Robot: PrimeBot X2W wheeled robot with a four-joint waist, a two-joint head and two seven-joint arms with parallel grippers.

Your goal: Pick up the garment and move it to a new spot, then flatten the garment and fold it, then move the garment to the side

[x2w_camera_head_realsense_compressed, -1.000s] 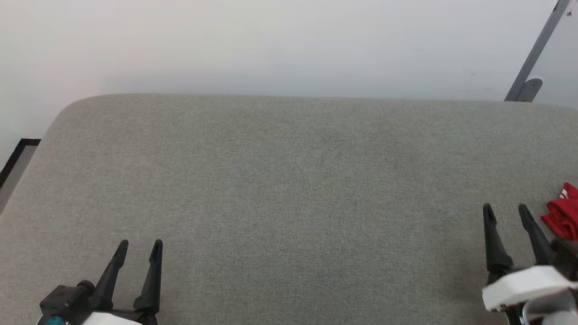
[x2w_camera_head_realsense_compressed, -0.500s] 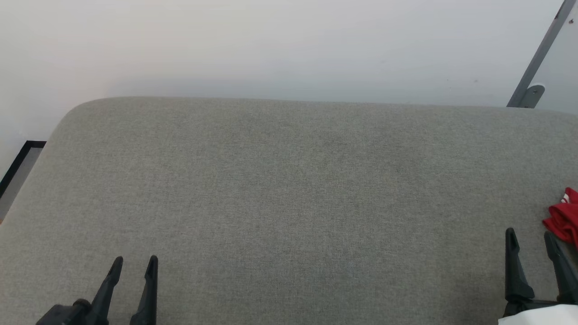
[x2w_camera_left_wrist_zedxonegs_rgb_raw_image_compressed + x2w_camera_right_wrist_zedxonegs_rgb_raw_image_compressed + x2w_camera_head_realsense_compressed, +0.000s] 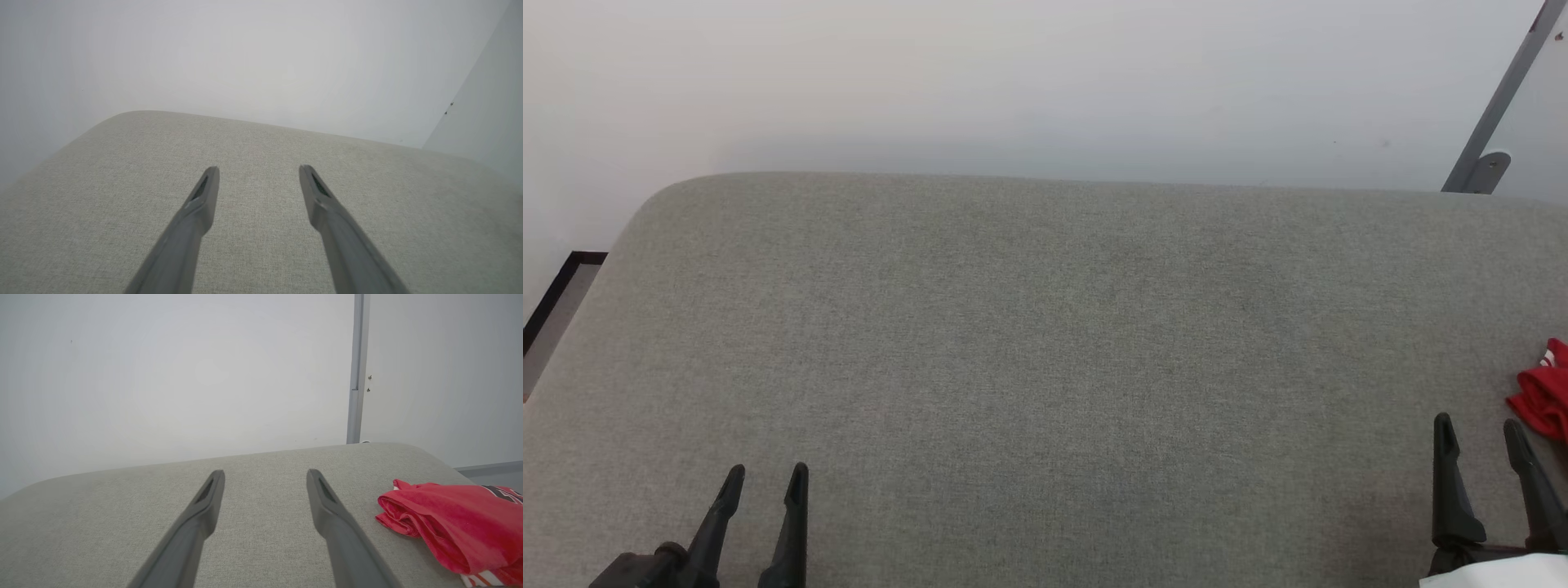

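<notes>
Though rumpled, garment [image 3: 449, 522] on grey upholstery [image 3: 1045, 327].

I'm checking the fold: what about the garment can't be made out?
Head view: the garment is cut by the right edge; a red corner is visible.
Right wrist view: it runs off the right and bottom edges, so its full outline is unknown.
Its lettering is clipped by the right edge, unreadable.
</notes>
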